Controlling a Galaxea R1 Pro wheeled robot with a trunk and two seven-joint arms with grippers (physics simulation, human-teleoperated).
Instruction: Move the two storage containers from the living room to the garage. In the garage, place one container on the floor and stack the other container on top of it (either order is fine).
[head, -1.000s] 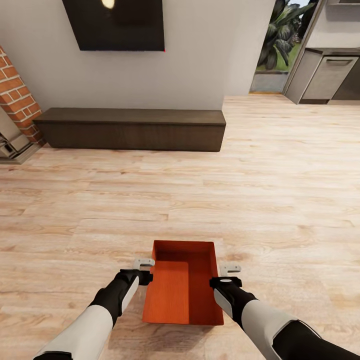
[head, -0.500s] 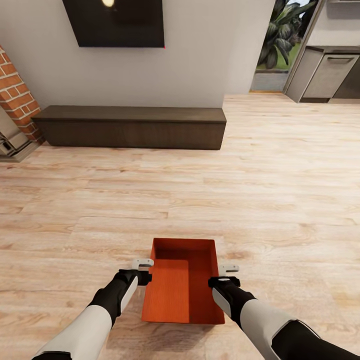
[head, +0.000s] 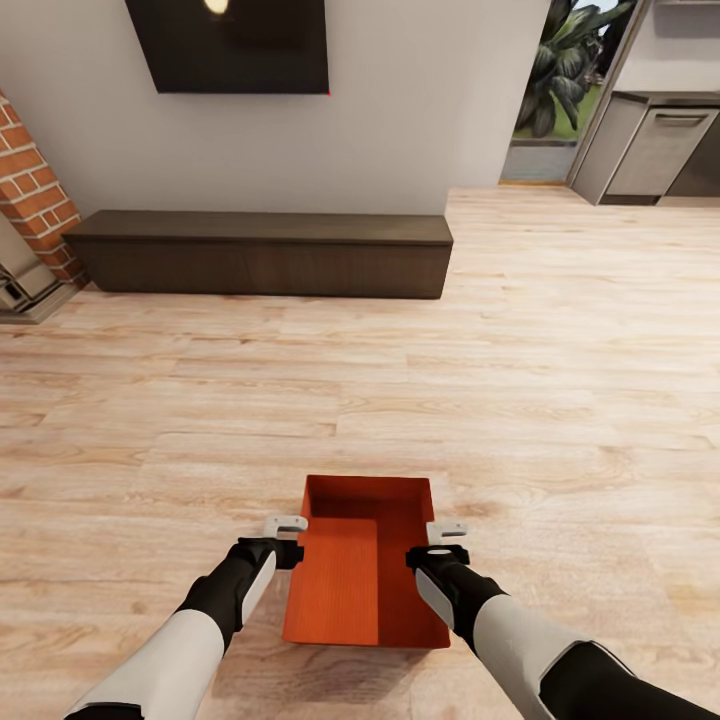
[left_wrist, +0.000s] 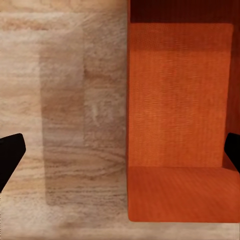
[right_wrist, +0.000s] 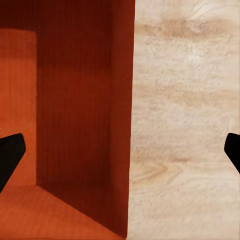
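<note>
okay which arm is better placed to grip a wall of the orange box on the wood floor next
Neither clearly. The left gripper and right gripper are both open, each straddling a long wall of the orange-red open-topped storage container. In the wrist views, each wall runs between the spread fingers. Probably both close together.

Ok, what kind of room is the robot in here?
Most likely a living room: light wood plank floor, a long dark low cabinet against the wall under a wall-mounted black screen, and a brick fireplace beside it.
</note>
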